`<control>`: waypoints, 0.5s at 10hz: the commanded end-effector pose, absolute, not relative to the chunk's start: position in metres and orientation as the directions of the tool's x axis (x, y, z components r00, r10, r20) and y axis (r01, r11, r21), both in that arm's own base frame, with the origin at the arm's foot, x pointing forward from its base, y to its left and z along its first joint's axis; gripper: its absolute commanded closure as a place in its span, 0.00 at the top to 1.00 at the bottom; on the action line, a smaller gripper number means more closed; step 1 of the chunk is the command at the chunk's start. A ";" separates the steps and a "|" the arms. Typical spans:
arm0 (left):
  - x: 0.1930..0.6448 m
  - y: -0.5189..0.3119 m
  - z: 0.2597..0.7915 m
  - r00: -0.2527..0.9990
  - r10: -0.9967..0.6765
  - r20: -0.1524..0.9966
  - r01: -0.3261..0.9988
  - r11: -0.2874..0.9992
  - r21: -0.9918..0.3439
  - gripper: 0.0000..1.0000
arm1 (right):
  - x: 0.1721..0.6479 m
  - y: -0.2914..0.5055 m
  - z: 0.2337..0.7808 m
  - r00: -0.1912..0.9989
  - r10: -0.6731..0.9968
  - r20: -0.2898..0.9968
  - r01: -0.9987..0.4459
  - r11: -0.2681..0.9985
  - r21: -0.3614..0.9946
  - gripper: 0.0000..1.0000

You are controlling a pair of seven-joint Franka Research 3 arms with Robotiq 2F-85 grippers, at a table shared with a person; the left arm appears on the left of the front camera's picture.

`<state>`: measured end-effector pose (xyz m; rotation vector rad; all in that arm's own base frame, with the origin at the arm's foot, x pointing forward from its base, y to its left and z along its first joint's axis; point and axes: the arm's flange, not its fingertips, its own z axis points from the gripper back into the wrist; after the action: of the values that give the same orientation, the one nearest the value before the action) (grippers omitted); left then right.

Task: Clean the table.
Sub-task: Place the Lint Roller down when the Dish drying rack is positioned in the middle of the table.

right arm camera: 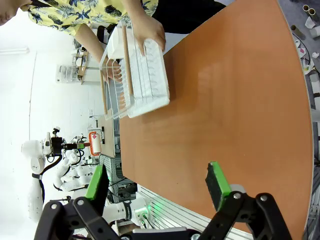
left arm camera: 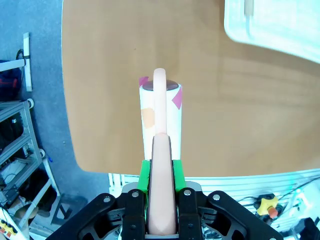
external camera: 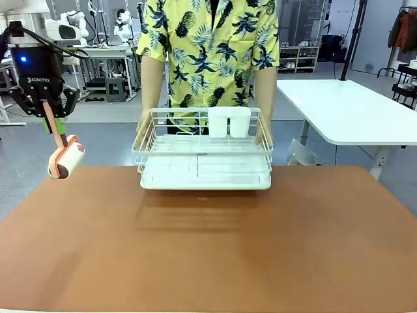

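wide bare table [external camera: 208,248], dish rack [external camera: 204,151] at far edge in person's hands, left fingers [left arm camera: 144,176] pinching lint roller [external camera: 66,160], right fingers [right arm camera: 216,180] spread

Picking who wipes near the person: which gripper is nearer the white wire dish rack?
Left, tentatively. The left gripper, holding a peach-handled lint roller, hangs off the white wire dish rack's left side. The right gripper sits open, back across the reddish-brown table.

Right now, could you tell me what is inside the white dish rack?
The dish rack holds a white cup holder at its far rim. Nothing else shows, though the holder's inside is hidden.
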<state>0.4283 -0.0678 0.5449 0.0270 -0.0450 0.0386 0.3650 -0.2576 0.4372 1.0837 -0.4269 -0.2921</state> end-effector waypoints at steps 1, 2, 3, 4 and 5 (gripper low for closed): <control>0.428 -0.066 0.551 0.998 0.041 0.036 -0.042 0.999 0.025 0.21 | 0.365 -0.257 0.439 0.878 -0.432 0.207 -0.001 0.431 0.902 1.00; 0.428 -0.066 0.551 0.998 0.041 0.036 -0.042 0.999 0.025 0.21 | 0.365 -0.257 0.439 0.878 -0.432 0.207 -0.001 0.431 0.902 1.00; 0.428 -0.066 0.551 0.998 0.041 0.036 -0.042 0.999 0.025 0.21 | 0.365 -0.257 0.439 0.878 -0.432 0.207 -0.001 0.431 0.902 1.00; 0.428 -0.066 0.551 0.998 0.041 0.036 -0.042 0.999 0.025 0.21 | 0.365 -0.257 0.439 0.878 -0.432 0.207 -0.001 0.431 0.902 1.00; 0.428 -0.066 0.551 0.998 0.041 0.036 -0.042 0.999 0.025 0.21 | 0.365 -0.257 0.439 0.878 -0.432 0.207 -0.001 0.431 0.902 1.00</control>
<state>0.4283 -0.0678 0.5449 0.0270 -0.0450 0.0386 0.3650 -0.2576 0.4372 1.0837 -0.4269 -0.2921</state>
